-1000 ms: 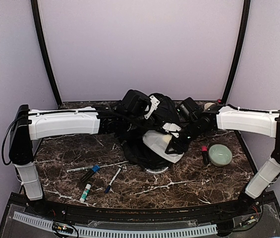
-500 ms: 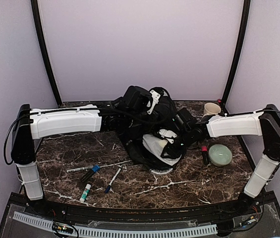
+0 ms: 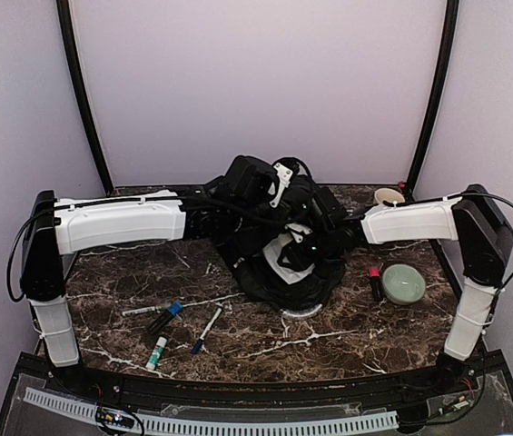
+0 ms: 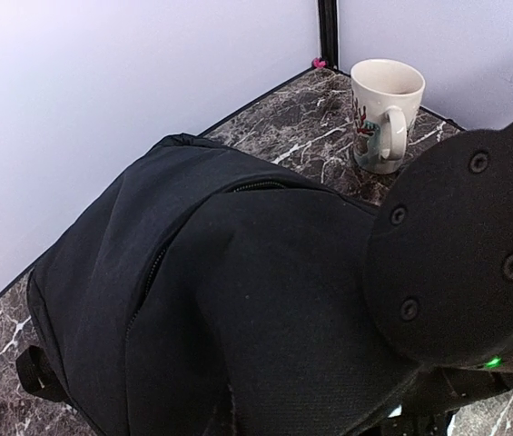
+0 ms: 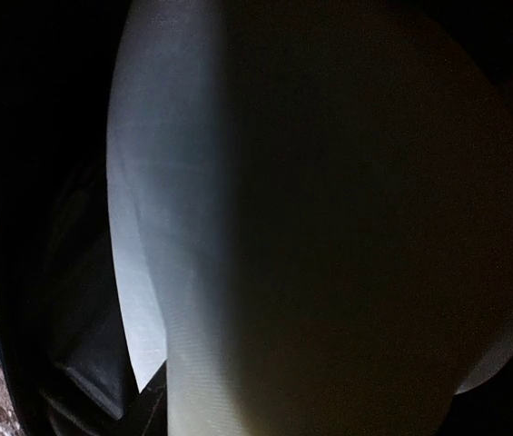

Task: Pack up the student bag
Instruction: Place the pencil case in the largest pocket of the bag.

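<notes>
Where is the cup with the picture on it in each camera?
Top view: the mug sits at the far right of the table, half hidden behind the right arm.
Left wrist: upper right, upright on the table, just beyond the student bag.
Right wrist: not in it; a white thing fills the picture.
Shared landmark: the student bag, left of the mug in both views that show it.

No words, brands or numbers can be read anywhere. The mug [image 4: 388, 118], at about 1 o'clock on the surface [image 3: 347, 331], carries a small coloured picture but no legible letters. Any print on the pens [image 3: 206, 330] near 7 o'clock is too small to make out.
</notes>
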